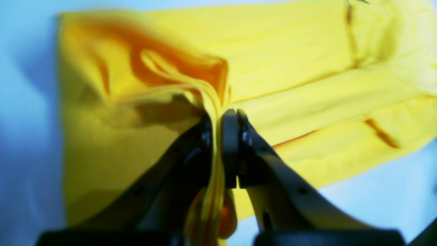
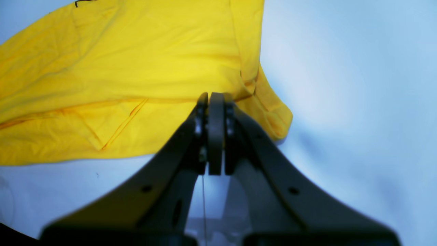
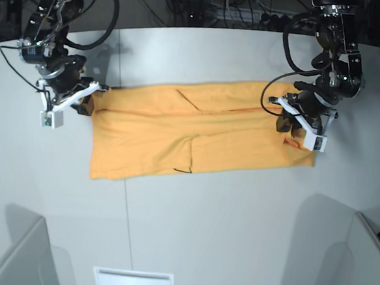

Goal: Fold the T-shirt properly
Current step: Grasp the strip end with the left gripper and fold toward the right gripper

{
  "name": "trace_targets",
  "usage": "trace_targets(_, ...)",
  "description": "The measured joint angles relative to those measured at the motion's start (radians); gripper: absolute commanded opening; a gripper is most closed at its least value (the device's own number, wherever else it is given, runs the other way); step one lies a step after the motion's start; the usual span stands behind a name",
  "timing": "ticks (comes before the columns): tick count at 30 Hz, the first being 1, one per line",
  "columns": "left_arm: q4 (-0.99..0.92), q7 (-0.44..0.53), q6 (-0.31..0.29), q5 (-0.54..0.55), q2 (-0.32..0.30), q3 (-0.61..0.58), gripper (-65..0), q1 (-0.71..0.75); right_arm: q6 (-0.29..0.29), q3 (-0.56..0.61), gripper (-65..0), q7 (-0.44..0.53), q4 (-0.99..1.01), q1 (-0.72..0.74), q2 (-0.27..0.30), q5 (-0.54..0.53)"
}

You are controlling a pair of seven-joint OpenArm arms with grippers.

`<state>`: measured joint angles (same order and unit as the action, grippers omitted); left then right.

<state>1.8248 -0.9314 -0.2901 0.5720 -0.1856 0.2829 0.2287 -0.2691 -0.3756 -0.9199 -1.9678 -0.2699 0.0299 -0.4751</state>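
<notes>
Find the T-shirt (image 3: 143,152) on the counter (image 3: 235,243), laid out in a long, layered strip between the two tools, with sleeves and hem tucked into overlapping bands. Holds a bunched fold near one end, pinched firmly between the fingers of the left tool (image 1: 222,116) and slightly lifted, with cloth puckering above and below the grip. Hovers near the other end with fingers together and apparently nothing between them, in the case of the right tool (image 2: 211,97), well above the lower layers.

Expect light, soft cotton, limp rather than stiff, and not fragile. Likely to drape, crease and follow a pull unevenly, so better to move slowly and keep the lifted part low. Not very slippery by the look of it, yet apt to let a loose inner layer slide out of a shallow pinch. Take hold at the doubled outer edge or a corner, catching every layer, rather than mid-panel, where only the top ply might come up. Probably wise to steady the far end while carrying the pinched one across or straightening it.

As for containers, cannot make out any with certainty: only a white rectangular piece (image 3: 134,282) by the near edge, too unclear to tell whether hollow or holding anything
</notes>
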Motion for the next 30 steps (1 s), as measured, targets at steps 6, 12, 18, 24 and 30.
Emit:
trace_targets(6,-0.004,0.001,0.016,-0.006,0.056,-0.089,-65.0,-0.049,0.000,0.000,-65.0,-0.003,0.000,-0.005,0.000,-0.001)
trace_targets(12,-0.013,0.001,0.107,-0.002,0.066,-0.193,-65.0,-0.092,0.000,0.000,-65.0,-0.003,0.000,-0.005,0.000,0.000)
trace_targets(18,-0.102,0.010,0.134,0.001,0.099,-0.229,-65.0,-0.128,0.000,0.000,-65.0,-0.003,0.000,-0.005,0.000,0.000)
trace_targets(24,-0.128,0.008,0.134,0.001,0.109,-0.232,-65.0,-0.149,0.000,0.000,-65.0,-0.003,0.000,-0.005,0.000,0.000)
trace_targets(30,-0.128,0.007,0.134,0.002,0.113,-0.232,-65.0,-0.151,0.000,0.000,-65.0,-0.003,0.000,-0.005,0.000,0.000)
